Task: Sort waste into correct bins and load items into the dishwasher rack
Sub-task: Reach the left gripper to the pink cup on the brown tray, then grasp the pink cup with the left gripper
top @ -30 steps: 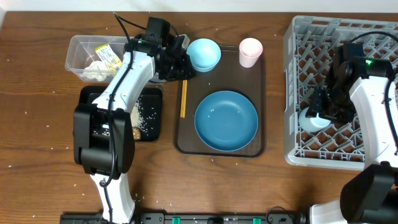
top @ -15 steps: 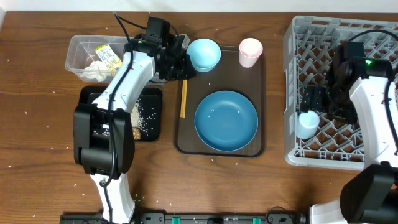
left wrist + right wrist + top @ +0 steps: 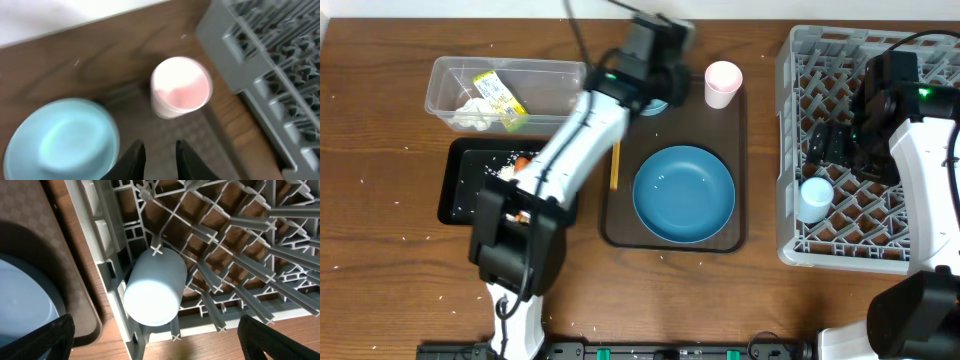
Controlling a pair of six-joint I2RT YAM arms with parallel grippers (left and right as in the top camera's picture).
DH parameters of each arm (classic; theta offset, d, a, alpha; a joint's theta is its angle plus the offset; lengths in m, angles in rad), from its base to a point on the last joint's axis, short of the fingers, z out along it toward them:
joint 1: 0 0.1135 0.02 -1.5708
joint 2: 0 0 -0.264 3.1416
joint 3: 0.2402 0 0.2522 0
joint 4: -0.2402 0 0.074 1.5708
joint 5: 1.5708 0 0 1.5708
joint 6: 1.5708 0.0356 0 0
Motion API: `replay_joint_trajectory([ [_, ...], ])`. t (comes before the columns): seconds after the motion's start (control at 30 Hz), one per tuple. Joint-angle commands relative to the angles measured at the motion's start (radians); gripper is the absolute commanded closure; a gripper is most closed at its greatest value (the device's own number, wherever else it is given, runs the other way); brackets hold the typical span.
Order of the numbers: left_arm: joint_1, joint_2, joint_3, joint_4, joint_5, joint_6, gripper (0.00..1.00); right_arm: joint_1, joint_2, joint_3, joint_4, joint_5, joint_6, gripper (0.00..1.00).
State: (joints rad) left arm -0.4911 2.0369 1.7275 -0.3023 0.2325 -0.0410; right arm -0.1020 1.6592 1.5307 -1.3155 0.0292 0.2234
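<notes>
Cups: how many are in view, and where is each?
2. The pink cup stands at the far right corner of the brown tray; the light-blue cup sits inside the grey rack by its left wall. Others may be hidden.

Glossy blue dish [image 3: 683, 193]; apparently plastic rack [image 3: 865, 145].

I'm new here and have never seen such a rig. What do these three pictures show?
Two robot arms work at a wooden table. One picture looks down from above; the other two come from cameras on each wrist. The left tool hangs open over a pink cup and a small light-blue bowl; nearby, a brown tray carries a large blue dish and chopsticks. The right tool is open above a light-blue cup resting in the grey rack. Neither holds anything.
</notes>
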Motion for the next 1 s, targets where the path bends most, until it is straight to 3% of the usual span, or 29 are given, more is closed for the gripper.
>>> replay_joint_trajectory([
  [0.0,-0.027,0.042,0.018,0.052,-0.113,0.025,0.77,0.005,-0.014,0.019,-0.002,-0.005,0.000,0.03],
  [0.2,-0.045,0.132,0.018,0.154,-0.109,-0.090,0.71,0.019,-0.014,0.019,-0.002,-0.004,0.000,0.02],
  [0.5,-0.087,0.195,0.018,0.288,-0.103,-0.154,0.37,0.025,-0.014,0.019,0.001,-0.004,-0.005,0.02],
  [0.97,-0.098,0.279,0.018,0.319,-0.114,-0.206,0.37,0.025,-0.014,0.019,-0.001,-0.004,-0.015,0.02],
])
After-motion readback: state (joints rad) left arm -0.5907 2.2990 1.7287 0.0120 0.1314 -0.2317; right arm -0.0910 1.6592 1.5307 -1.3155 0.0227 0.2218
